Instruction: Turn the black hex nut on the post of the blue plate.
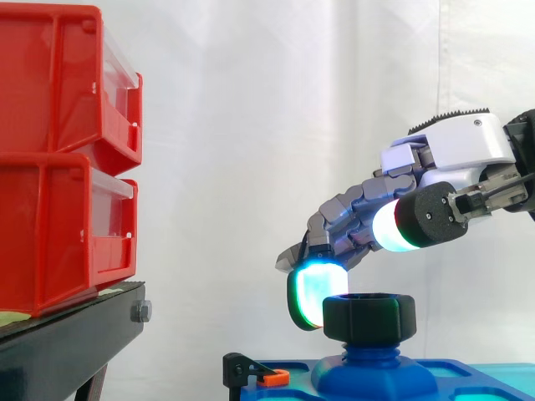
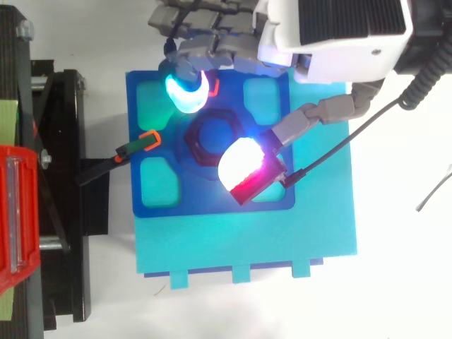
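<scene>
The black hex nut [image 1: 369, 317] [image 2: 212, 134] sits on a rounded blue post [image 1: 372, 373] at the middle of the blue plate [image 2: 164, 208]. My hand [image 1: 468, 146] [image 2: 339, 35] reaches in from the right and hangs over the plate, open with its fingers loosely bent. A cyan-glowing fingertip [image 1: 313, 292] [image 2: 186, 92] is level with the nut, close beside its far-left side. The thumb's white and red pad [image 1: 399, 224] [image 2: 244, 168] hovers above the nut's near-right side, clear of it. The nut lies between them from above and is not clasped.
Two stacked red bins [image 1: 58, 150] stand on a black stand [image 1: 67, 342] at the left. A black clamp with an orange tip [image 1: 272, 378] [image 2: 145, 143] holds the plate's left edge. The plate rests on a larger cyan base [image 2: 318, 226].
</scene>
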`<action>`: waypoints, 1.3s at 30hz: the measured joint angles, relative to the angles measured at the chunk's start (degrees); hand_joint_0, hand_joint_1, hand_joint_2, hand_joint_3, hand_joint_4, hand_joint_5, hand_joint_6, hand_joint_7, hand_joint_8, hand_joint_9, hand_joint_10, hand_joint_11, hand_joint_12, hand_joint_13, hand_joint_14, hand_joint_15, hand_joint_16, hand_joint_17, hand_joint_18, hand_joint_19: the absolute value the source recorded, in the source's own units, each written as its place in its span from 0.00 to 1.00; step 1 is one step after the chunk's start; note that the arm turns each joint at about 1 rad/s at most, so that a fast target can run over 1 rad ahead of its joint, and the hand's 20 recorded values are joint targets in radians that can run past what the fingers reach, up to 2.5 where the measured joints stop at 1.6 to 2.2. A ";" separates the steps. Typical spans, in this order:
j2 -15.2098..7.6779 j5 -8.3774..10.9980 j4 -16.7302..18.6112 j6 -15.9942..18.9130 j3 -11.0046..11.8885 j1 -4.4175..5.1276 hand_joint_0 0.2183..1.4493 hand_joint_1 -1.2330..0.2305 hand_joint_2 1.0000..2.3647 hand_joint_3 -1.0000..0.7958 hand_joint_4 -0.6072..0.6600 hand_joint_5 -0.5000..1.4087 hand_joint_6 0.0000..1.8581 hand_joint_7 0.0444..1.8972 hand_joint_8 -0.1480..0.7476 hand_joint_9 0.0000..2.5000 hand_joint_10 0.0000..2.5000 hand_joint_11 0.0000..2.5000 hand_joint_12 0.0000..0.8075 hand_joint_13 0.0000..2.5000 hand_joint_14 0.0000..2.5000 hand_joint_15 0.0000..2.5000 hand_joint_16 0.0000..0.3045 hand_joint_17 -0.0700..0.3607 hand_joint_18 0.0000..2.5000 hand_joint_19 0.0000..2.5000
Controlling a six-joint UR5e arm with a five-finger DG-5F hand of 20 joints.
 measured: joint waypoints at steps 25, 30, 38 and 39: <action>3.29 0.27 -3.01 -0.83 0.03 0.20 0.21 0.62 0.00 0.28 0.77 0.17 0.27 0.53 0.52 0.12 0.00 0.00 0.47 0.08 0.00 0.01 0.18 0.44 0.10 0.13; 4.26 0.32 -3.93 -1.02 0.05 0.29 0.21 0.63 0.00 0.28 0.76 0.16 0.27 0.50 0.52 0.12 0.00 0.00 0.47 0.07 0.00 0.01 0.18 0.44 0.09 0.13; 4.33 0.58 1.25 -1.10 0.09 0.66 0.17 0.34 0.00 0.28 0.51 0.10 0.27 0.37 0.40 0.00 0.00 0.00 0.48 0.00 0.00 0.01 0.18 0.45 0.00 0.13; 4.24 0.83 2.51 -1.10 0.08 0.76 0.17 0.31 0.00 0.28 0.49 0.10 0.27 0.36 0.39 0.00 0.00 0.00 0.48 0.00 0.00 0.01 0.18 0.44 0.00 0.13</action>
